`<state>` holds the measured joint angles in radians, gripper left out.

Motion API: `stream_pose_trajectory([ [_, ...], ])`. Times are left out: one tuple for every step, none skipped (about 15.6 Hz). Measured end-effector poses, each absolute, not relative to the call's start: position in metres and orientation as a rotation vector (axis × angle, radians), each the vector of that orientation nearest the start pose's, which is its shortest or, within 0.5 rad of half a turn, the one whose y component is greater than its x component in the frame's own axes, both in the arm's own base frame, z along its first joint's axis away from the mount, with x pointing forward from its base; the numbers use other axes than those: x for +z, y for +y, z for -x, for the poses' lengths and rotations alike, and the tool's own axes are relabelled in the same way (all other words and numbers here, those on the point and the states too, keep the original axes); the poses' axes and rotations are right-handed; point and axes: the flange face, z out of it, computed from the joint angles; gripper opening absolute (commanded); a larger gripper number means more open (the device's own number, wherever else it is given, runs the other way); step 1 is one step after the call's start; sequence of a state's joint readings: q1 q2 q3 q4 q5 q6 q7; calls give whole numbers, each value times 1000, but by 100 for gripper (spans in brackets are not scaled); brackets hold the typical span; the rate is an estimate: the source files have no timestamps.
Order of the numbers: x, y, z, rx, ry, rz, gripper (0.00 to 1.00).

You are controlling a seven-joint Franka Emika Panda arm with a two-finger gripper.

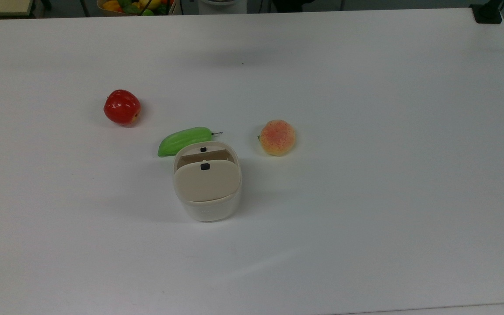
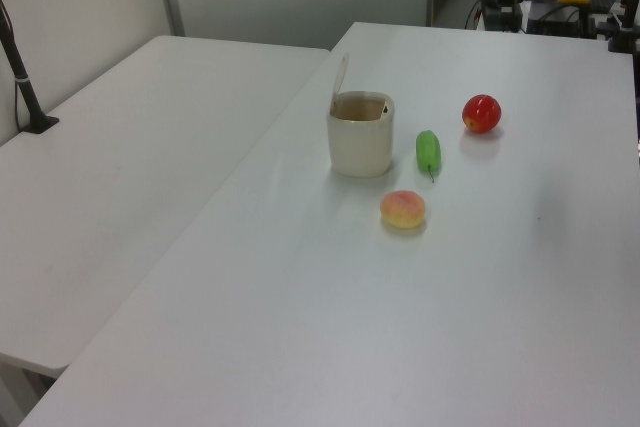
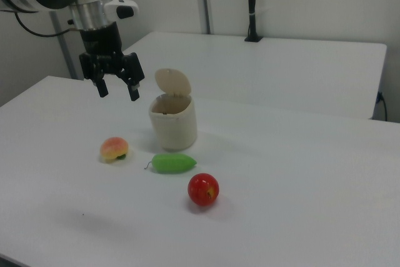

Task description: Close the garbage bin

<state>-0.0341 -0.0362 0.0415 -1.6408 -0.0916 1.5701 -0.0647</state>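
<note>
The garbage bin [image 1: 207, 183] stands upright on the white tabletop [image 1: 365, 175], cream-walled, with its beige lid [image 1: 207, 180] swung up on its hinge and standing nearly vertical, so the mouth is open. In the right view the lid [image 3: 173, 82] rises above the rim at the bin's far side, and the bin [image 3: 173, 121] shows a pale opening below it; I cannot tell whether anything lies inside. In the left view the lid [image 2: 340, 77] stands as a thin edge on the left view's left side of the bin [image 2: 360, 135]. A small black latch [image 1: 204, 166] sits on the lid, with a second black piece on the rim beyond it.

My hand [image 3: 117, 88] hangs in the air, empty, its two fingers spread apart and pointing down. In the right view it is on the right view's left of the bin, well away from the raised lid and well above the lid's height, not touching lid or bin.

Three fruits lie on the tabletop around the bin. A green cucumber [image 1: 185, 140] lies just beside the bin's latch side. A peach [image 1: 277, 137] rests near the bin on the top view's right, and a red apple [image 1: 122, 107] sits farther off on the top view's left. At the top view's upper edge a basket of fruit [image 1: 134, 6] shows beyond the tabletop.
</note>
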Motion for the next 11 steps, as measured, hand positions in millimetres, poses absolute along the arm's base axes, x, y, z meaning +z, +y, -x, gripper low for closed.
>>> stream_pose_trajectory([
  [612, -5, -542, 60, -120, 3231, 100],
  [612, -5, -542, 60, -122, 3231, 100],
  [612, -5, -542, 60, -124, 3231, 100],
  [612, -4, -542, 60, -125, 3231, 100],
  [612, -4, -542, 60, -127, 3231, 100],
  [612, -3, -542, 60, -129, 3231, 100],
  [612, -2, -542, 59, -132, 3231, 99],
  [612, 0, -542, 58, -136, 3231, 85],
  [612, 1, -542, 58, -140, 3230, 69],
  [612, 2, -542, 58, -143, 3230, 50],
  [612, 3, -542, 58, -146, 3230, 33],
])
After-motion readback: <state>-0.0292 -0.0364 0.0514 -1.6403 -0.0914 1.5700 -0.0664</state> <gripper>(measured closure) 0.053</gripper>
